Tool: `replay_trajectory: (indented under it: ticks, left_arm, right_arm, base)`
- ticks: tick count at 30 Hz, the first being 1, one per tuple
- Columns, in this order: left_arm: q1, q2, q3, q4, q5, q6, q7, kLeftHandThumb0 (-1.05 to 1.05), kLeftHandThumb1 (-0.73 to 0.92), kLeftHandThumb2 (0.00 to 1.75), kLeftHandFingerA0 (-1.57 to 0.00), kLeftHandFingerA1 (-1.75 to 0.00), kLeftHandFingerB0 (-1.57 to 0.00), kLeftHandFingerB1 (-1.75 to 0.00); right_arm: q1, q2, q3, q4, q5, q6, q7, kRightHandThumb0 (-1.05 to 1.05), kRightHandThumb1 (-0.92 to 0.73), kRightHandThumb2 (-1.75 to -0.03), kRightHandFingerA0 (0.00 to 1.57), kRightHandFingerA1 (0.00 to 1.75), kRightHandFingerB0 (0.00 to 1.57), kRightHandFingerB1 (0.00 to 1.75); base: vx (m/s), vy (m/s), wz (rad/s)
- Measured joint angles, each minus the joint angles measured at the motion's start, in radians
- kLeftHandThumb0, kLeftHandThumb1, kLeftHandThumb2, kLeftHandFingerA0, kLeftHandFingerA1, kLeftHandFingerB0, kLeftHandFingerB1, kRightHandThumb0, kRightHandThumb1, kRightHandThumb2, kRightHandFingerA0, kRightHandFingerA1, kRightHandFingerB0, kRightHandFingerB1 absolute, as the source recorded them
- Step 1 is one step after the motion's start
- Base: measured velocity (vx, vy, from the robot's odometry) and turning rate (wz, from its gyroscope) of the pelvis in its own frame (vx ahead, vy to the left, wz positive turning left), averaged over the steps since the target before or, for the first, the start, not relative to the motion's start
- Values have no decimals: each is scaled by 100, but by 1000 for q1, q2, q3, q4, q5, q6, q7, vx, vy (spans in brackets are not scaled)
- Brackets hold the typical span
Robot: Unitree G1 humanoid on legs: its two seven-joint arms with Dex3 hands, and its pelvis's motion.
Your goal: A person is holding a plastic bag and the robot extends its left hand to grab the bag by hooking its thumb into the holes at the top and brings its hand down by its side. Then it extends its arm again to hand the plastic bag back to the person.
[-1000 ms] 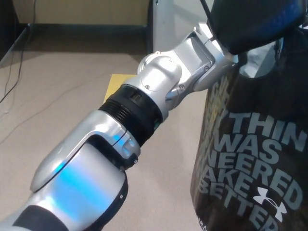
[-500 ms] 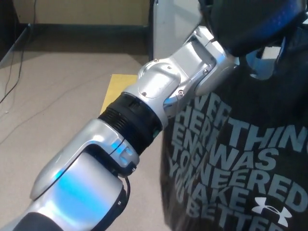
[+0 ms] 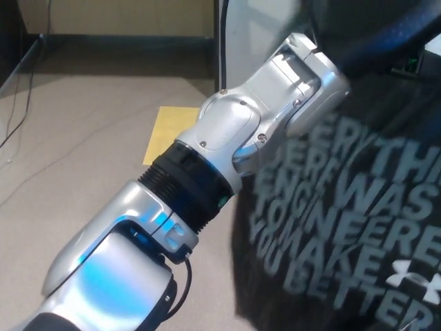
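While the silver left forearm (image 3: pixel 207 186) reaches toward 1 o'clock, the black printed plastic bag (image 3: pixel 344 221) hangs at 3 o'clock, probably hooked for carrying, though the left hand's grip cannot be told because it is hidden.

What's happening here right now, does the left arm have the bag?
The left arm reaches up and away across the view, toward the top right. A black bag with grey lettering hangs right beside its wrist. The hand itself is lost in the dark shape at the top edge, so the grip cannot be confirmed. A yellow sheet lies on the floor behind. No right hand or person shows.
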Motion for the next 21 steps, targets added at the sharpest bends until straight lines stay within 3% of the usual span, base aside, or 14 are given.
replay_trajectory:
  ticks: [14, 21]
  left_arm:
    - [65, 20, 13, -133, -25, 87, -236, -98, 46, 64, 0, 0, 0, 0]
    - [206, 109, 50, -287, -50, 120, -326, -93, 52, 60, 0, 0, 0, 0]
  right_arm:
    - [-5, 0, 9, 0, -2, 10, 5, -39, -72, -62, 89, 54, 87, 51]
    - [-1, -1, 17, 1, -8, 12, 8, -39, -72, -62, 89, 55, 87, 52]
  base:
    - [0, 0, 0]
    - [0, 0, 0]
